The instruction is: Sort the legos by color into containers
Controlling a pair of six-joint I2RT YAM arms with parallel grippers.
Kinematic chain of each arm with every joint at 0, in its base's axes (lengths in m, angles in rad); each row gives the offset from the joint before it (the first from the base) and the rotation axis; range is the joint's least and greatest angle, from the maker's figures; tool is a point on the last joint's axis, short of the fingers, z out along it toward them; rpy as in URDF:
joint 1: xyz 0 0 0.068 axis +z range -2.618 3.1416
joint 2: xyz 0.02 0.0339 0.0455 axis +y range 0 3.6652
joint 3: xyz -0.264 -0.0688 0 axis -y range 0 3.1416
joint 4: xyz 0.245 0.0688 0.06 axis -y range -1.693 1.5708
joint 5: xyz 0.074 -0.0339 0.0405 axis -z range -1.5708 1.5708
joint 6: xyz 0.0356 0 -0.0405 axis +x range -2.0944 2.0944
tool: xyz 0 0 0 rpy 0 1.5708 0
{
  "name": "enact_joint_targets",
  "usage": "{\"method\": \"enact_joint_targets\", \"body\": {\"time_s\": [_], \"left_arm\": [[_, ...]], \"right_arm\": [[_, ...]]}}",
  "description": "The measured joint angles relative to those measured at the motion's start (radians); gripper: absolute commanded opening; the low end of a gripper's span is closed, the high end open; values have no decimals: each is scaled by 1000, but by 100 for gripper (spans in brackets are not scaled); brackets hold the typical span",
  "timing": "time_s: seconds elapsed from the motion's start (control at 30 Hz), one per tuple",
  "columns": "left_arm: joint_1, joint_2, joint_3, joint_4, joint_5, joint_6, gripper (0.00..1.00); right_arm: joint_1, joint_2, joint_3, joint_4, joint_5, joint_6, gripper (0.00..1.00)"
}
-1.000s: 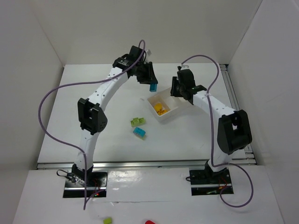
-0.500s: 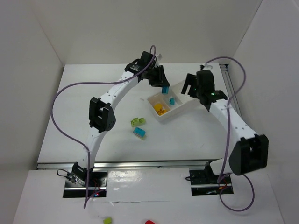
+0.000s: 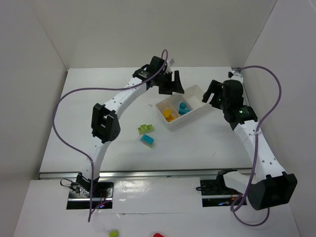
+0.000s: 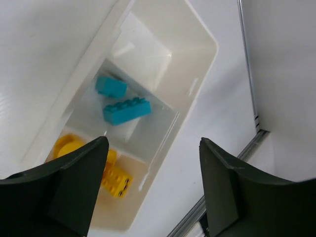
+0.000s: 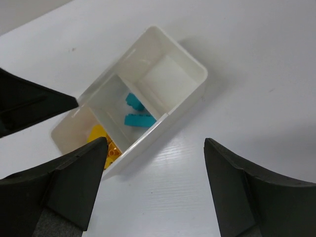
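Note:
The containers are one white three-compartment tray (image 3: 190, 118) (image 4: 207, 45) (image 5: 197, 69). Its middle compartment holds two cyan legos (image 3: 184, 107) (image 4: 127, 109) (image 5: 139, 120). The near-end compartment holds yellow legos (image 3: 170, 116) (image 4: 116, 179) (image 5: 100, 134), and the far-end one is bare. A lime green lego (image 3: 145, 128) and a cyan lego (image 3: 147, 140) lie on the table left of the tray. My left gripper (image 3: 173, 85) (image 4: 153, 143) hangs open above the tray, holding nothing. My right gripper (image 3: 213, 94) (image 5: 155, 141) is open and empty, right of the tray.
A metal rail (image 3: 245, 94) runs along the table's right edge, with white walls around it. A lime piece (image 3: 113, 233) and a red piece (image 3: 158, 235) lie on the front ledge beyond the arm bases. The left gripper's finger (image 5: 29, 101) shows in the right wrist view.
Both grippers opened, and two cyan legos now lie in the middle compartment. The left gripper moved right over the tray. The right arm drew back to the right.

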Motion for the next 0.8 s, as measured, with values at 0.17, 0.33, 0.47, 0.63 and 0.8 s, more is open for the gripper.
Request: {"method": "enact_joint_targets", "body": {"time_s": [0.17,0.33,0.47,0.63,0.8], "left_arm": [[34,-327,-287,-28,-94,80,68],[179,-633,-560,-35,-216,105,68],[332,-776,-777,-44,-322,92,68],[437,-836,-946,-79,-382,58,68],[493,-862,-985,-81,-397,46,68]], "right_arm": [[173,58,-27,28,-62,-10,85],[510,276,34,48,-53,-41,88],[698,477,132,44,-42,-72,88],[756,674,261,41,-17,-71,87],[745,807,328,41,-1,-48,82]]}}
